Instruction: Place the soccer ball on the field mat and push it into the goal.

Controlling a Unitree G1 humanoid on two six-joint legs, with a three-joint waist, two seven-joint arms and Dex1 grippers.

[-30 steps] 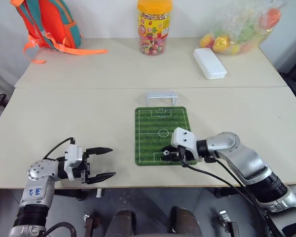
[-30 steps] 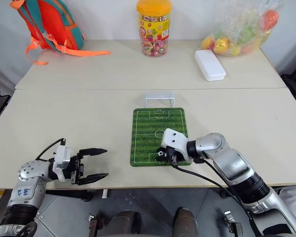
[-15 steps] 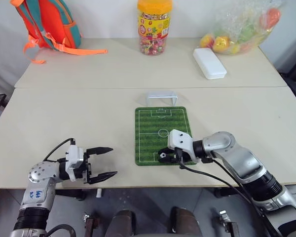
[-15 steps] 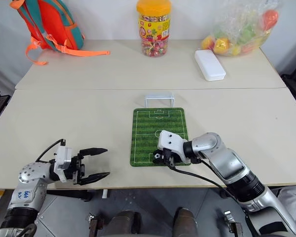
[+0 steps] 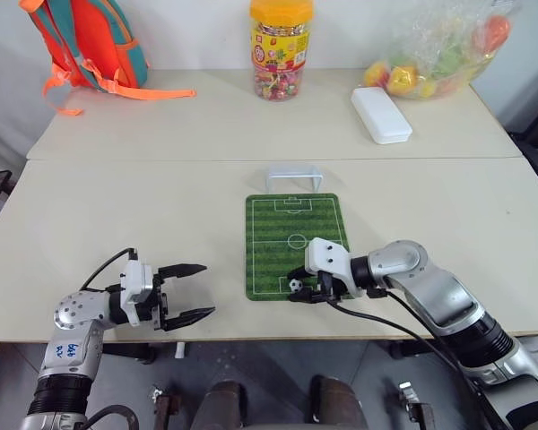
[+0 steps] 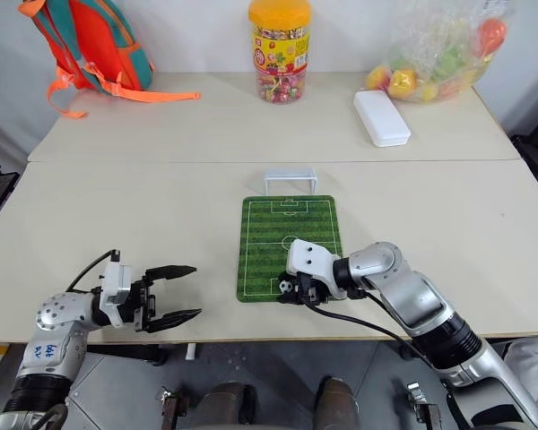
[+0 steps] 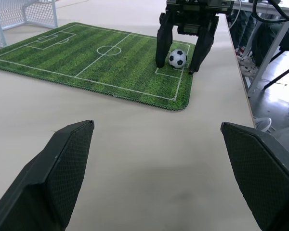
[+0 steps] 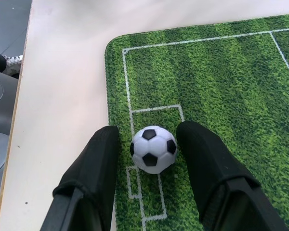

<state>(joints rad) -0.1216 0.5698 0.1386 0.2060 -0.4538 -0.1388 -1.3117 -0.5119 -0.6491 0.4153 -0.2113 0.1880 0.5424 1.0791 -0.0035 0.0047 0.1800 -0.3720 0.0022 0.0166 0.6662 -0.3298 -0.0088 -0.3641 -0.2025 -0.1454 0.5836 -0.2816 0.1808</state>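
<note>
The soccer ball rests on the field mat, at the near end in the small box by its edge. My right gripper points left and down over that end. It is open, one finger on each side of the ball with a narrow gap. The white goal stands on the table just past the mat's far end. My left gripper hovers open near the table's front edge, left of the mat, holding nothing. The left wrist view looks across the table at the ball.
On the far table stand an orange-lidded candy jar, a white oblong box, a bag of colourful toy fruit and an orange backpack. The table's front edge runs just below both grippers.
The right gripper's fingers have parted, and the ball now sits on the mat between them. The left gripper has stayed where it was.
</note>
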